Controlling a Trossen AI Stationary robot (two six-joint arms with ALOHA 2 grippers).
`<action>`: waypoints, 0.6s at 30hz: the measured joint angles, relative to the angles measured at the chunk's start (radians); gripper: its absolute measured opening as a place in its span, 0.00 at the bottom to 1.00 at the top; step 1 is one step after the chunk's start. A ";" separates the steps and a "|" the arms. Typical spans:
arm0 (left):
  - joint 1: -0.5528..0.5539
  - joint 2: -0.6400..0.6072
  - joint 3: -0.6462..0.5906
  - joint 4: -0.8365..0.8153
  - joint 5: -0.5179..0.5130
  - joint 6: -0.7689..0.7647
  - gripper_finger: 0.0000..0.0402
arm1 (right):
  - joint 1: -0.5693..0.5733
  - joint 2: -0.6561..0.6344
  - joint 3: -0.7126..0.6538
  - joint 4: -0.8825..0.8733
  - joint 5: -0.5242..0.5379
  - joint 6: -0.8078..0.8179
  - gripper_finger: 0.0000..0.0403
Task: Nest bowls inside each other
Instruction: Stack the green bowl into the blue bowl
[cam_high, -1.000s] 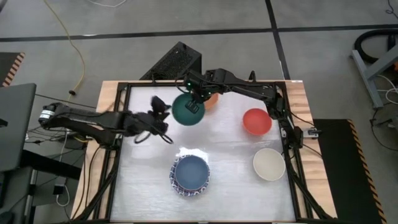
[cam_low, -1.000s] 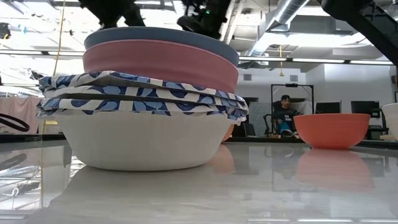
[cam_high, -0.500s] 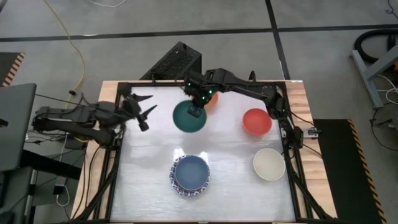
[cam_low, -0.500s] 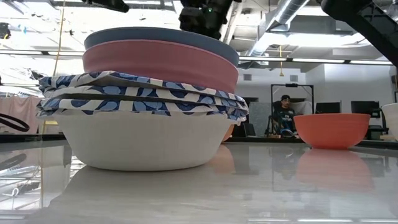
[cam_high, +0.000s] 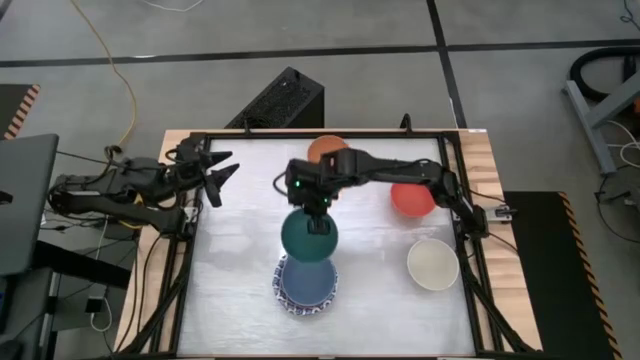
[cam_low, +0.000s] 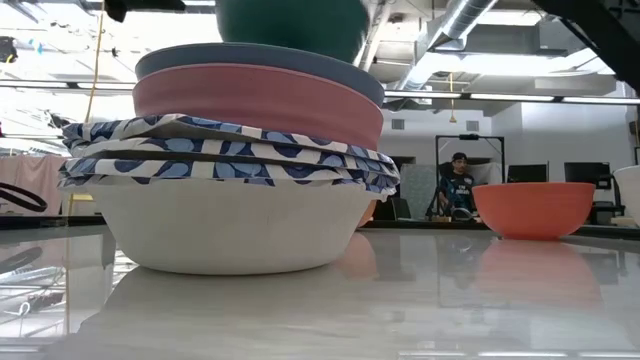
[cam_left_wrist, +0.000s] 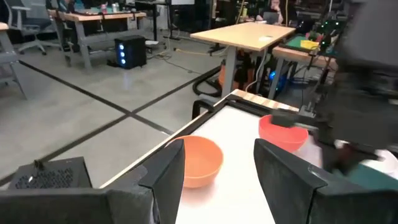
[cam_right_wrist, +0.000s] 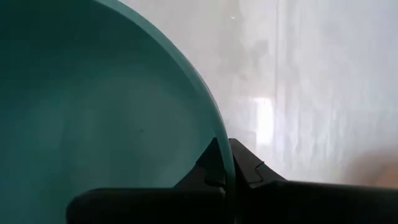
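While right hand (cam_high: 311, 206) stays pinched tight on rim of teal bowl (cam_high: 308, 234), bowl hangs in air just above stack (cam_high: 307, 285), overlapping its far edge from overhead. Stack: dark blue bowl (cam_low: 260, 58) on top, pink bowl (cam_low: 258, 100) under it, blue-patterned white ones below. Left hand (cam_high: 218, 172) parked at bench (cam_high: 380, 290) left edge, fingers part open, holding nothing. Orange bowl (cam_high: 322, 148) at far side, red bowl (cam_high: 412, 200) and cream bowl (cam_high: 433, 263) off right, well apart.
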 joint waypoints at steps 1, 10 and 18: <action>0.000 0.000 0.000 0.000 -0.001 0.000 0.45 | 0.012 0.000 0.000 0.001 0.000 -0.020 0.03; 0.000 0.003 0.000 -0.015 -0.010 -0.001 0.45 | 0.078 0.053 0.002 0.028 -0.045 -0.112 0.03; 0.000 0.002 -0.001 -0.063 -0.042 -0.030 0.45 | 0.114 0.114 0.001 0.021 -0.066 -0.111 0.03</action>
